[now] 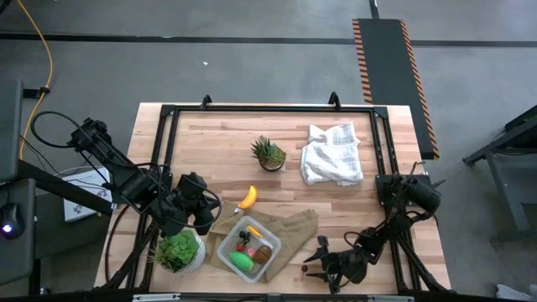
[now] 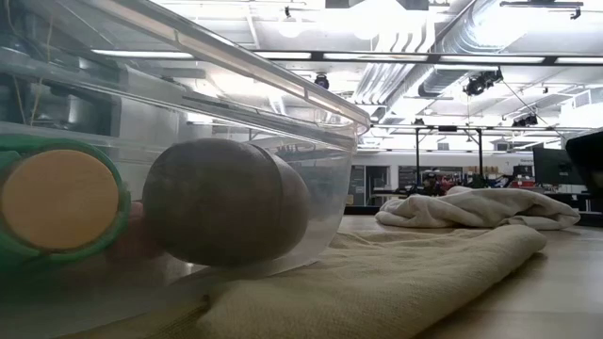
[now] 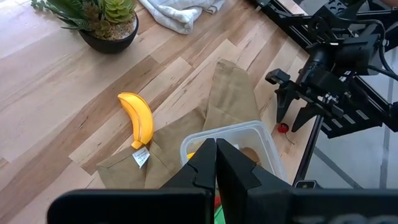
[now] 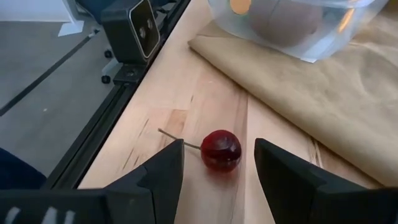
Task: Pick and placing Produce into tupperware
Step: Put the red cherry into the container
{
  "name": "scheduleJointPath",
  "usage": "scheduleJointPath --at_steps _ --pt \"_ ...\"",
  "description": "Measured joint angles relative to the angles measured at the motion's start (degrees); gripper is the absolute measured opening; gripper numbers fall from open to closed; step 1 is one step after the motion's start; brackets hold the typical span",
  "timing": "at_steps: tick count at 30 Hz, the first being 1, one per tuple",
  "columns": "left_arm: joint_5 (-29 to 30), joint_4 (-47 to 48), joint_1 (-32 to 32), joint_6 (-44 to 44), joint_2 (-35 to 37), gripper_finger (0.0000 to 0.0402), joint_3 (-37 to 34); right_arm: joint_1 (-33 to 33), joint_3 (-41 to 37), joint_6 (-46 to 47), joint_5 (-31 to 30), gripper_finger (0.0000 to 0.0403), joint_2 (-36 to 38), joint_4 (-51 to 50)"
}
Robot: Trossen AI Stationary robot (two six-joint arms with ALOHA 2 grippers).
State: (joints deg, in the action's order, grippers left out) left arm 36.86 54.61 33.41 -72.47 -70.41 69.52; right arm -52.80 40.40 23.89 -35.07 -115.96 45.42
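Right wrist view: open right claw [image 4: 217, 163] flanks a red, seemingly cherry-like fruit [image 4: 221, 150].

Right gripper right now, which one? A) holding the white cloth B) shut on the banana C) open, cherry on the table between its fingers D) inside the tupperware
C: in the right wrist view the right gripper has its fingers spread apart, with the red cherry lying on the wooden table between them, not lifted.
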Motion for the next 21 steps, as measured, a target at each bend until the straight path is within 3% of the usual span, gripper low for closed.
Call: scheduleJointPath --at_steps 21 --pt "-0.24 0.86 -0.02 0.05 0.02 0.0001 0.0 2.11 0.0 -2.52 4.09 0.0187 0.0 0.53"
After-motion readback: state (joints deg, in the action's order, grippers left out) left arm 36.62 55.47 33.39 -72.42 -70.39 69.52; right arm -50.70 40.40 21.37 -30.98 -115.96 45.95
